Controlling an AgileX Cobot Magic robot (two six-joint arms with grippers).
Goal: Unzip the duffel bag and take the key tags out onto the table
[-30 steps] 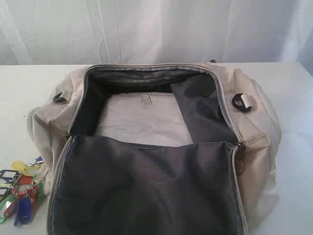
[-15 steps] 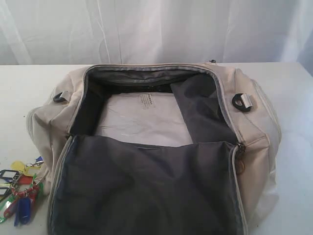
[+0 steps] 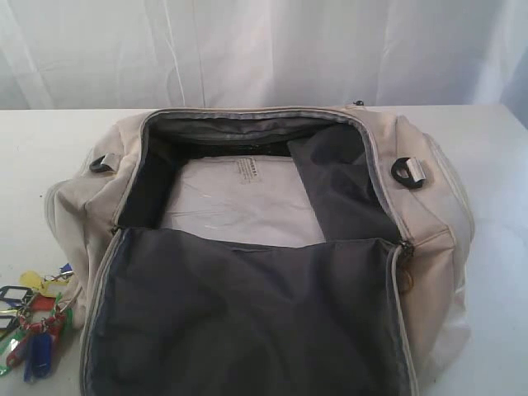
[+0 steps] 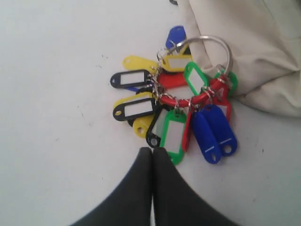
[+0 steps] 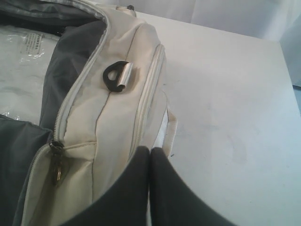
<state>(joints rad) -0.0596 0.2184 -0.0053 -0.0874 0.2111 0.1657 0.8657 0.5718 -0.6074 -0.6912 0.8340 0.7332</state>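
**A:** Has anything shifted in the last second?

**B:** Hardly. The duffel bag (image 3: pixel 429 214) lies wide open as before, its flap (image 3: pixel 247 313) folded toward the front. The key tags (image 3: pixel 37 318) sit where they did on the table (image 3: pixel 49 148), just beside the bag's left end.

**A:** So where does the job stand?

**B:** Done or nearly so, I'd judge: the zip is undone and the tags are out on the tabletop.

**A:** And the grippers?

**B:** The left gripper (image 4: pixel 151 153) hovers near the tags, fingers almost shut. The right gripper (image 5: pixel 150 153) is closed and empty, by the bag's right end.

**A:** What is it all made of?

**B:** The bag is soft cream cloth, slumped and creased, with smooth dark grey lining. A flat pale sheet (image 3: pixel 239 198) under crinkled clear wrap lies inside. A metal zipper pull (image 5: pixel 57 169) hangs at the corner, with a black loop (image 5: pixel 117 75) further along the side. The tags are glossy, hard plastic tabs in red, blue, yellow, green and black. They are strung on small wire rings, and their big metal ring (image 4: pixel 221 44) runs up against the cloth.
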